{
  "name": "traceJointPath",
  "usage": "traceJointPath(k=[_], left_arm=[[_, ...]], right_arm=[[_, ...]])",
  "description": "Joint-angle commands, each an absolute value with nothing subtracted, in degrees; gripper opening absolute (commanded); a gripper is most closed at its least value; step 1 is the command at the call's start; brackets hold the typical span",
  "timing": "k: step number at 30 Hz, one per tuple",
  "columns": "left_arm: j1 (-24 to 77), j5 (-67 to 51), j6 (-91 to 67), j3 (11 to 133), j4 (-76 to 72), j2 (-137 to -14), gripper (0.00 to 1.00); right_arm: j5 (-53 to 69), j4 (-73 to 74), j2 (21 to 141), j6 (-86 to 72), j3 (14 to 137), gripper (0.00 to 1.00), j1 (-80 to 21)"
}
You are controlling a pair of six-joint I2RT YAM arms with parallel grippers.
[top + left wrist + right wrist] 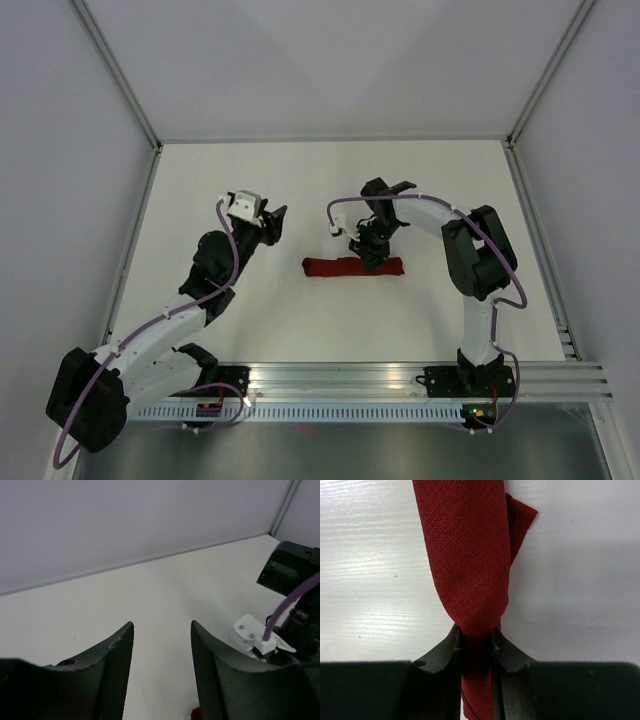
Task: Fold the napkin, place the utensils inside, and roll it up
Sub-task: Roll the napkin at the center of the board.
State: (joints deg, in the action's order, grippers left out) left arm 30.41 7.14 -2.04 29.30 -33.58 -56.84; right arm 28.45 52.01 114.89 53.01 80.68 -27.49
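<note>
The dark red napkin [335, 267] lies rolled into a narrow bundle across the middle of the table. In the right wrist view the napkin roll [467, 555] runs away from the camera and my right gripper [476, 635] is shut on it, both fingers pinching the cloth. In the top view the right gripper [372, 256] sits on the roll's right part. The fork is hidden. My left gripper [272, 222] is open and empty, raised to the left of the roll; its fingers [120, 655] frame bare table.
The table [250, 180] is white with grey walls on three sides. A metal rail [400, 380] carries the arm bases at the near edge. The right arm's wrist [290, 580] shows at the right of the left wrist view.
</note>
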Motion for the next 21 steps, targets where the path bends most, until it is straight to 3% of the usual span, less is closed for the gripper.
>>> traceJointPath(k=[1, 6, 21], left_arm=[[32.78, 3.71, 9.04, 28.48, -37.36, -54.67, 0.55], [40.06, -2.89, 22.99, 30.06, -34.37, -58.26, 0.54], [50.45, -7.9, 39.27, 42.0, -17.24, -80.85, 0.63]], right_arm=[[25.93, 56.07, 121.28, 57.3, 82.0, 0.02, -27.16], [26.63, 58.88, 124.18, 57.48, 86.48, 0.02, -26.54], [26.98, 64.86, 131.83, 57.31, 95.18, 0.02, -26.19]])
